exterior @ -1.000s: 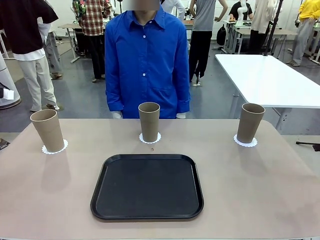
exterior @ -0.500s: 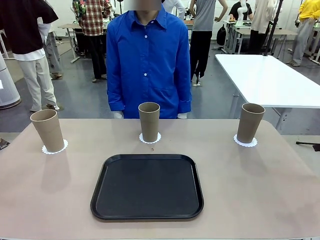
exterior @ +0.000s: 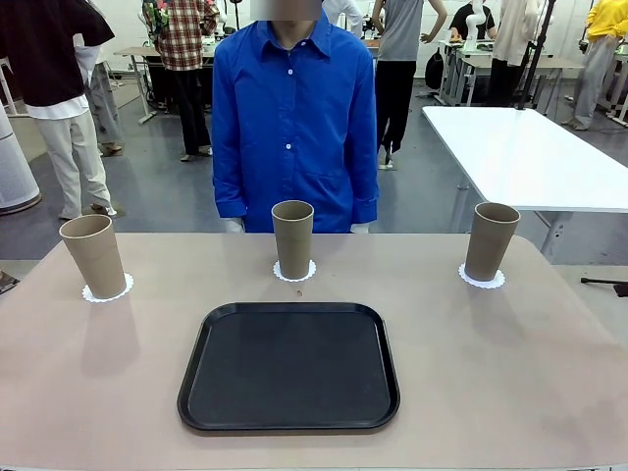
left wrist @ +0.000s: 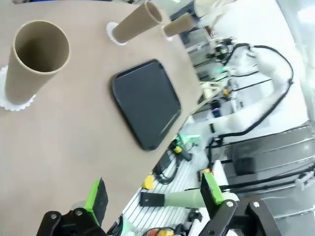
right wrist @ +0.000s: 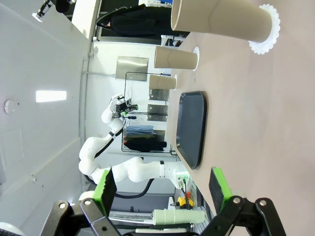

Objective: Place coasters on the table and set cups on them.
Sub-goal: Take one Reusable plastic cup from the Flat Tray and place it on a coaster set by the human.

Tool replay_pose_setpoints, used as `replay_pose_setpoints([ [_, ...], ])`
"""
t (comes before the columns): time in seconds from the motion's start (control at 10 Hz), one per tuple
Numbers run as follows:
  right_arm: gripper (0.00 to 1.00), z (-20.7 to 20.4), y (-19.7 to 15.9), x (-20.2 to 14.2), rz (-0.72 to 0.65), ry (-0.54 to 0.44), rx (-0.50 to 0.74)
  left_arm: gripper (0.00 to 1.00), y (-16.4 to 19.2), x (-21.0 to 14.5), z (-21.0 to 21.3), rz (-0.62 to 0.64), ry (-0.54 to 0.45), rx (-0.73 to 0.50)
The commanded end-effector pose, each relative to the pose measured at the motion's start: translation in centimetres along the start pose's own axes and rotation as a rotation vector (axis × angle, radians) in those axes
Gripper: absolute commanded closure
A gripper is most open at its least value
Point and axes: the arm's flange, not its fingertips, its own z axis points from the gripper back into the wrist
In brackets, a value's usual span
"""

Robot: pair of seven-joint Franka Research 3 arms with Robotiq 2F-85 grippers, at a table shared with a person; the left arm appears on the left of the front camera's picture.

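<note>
Both your left gripper (left wrist: 153, 196) and right gripper (right wrist: 162, 189) hang with jaws spread wide, holding nothing. You have three cups (exterior: 292, 238) upright on coasters (exterior: 294, 272) across the table (exterior: 491, 363), behind the black tray (exterior: 289, 368).

A: Where does the front view sit?
B: At the bench's (exterior: 549, 373) near edge, facing the person (exterior: 294, 128) at the far side.
A: And the wrist views?
B: Each looks along its own pincer, left (left wrist: 153, 199) and right (right wrist: 162, 188), rolled sideways, from off the bench's edge. All three share the black tray (exterior: 289, 368).
</note>
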Motion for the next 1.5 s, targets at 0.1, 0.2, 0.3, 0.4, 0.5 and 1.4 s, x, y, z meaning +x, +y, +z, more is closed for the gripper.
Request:
replay_pose_setpoints([
  [0.1,0.0,0.0,0.0,0.0,-0.007,0.005,-0.009,0.0,4.1,-0.6,3.3,0.039,0.001,-0.116],
  [0.2,0.0,0.0,0.0,0.0,-0.007,0.005,-0.009,0.0,5.3,-0.8,4.1,0.058,0.0,-0.12],
  [0.3,0.0,0.0,0.0,0.0,-0.007,0.005,-0.009,0.0,6.5,-1.7,4.4,0.076,-0.041,-0.118],
  [0.4,0.0,0.0,0.0,0.0,-0.007,0.005,-0.009,0.0,7.4,-1.8,4.7,0.09,-0.064,-0.129],
  [0.5,0.0,0.0,0.0,0.0,-0.007,0.005,-0.009,0.0,8.2,-1.7,5.2,0.104,-0.088,-0.135],
  [1.4,0.0,0.0,0.0,0.0,-0.007,0.005,-0.009,0.0,11.6,-3.7,6.0,0.181,-0.163,-0.137],
])
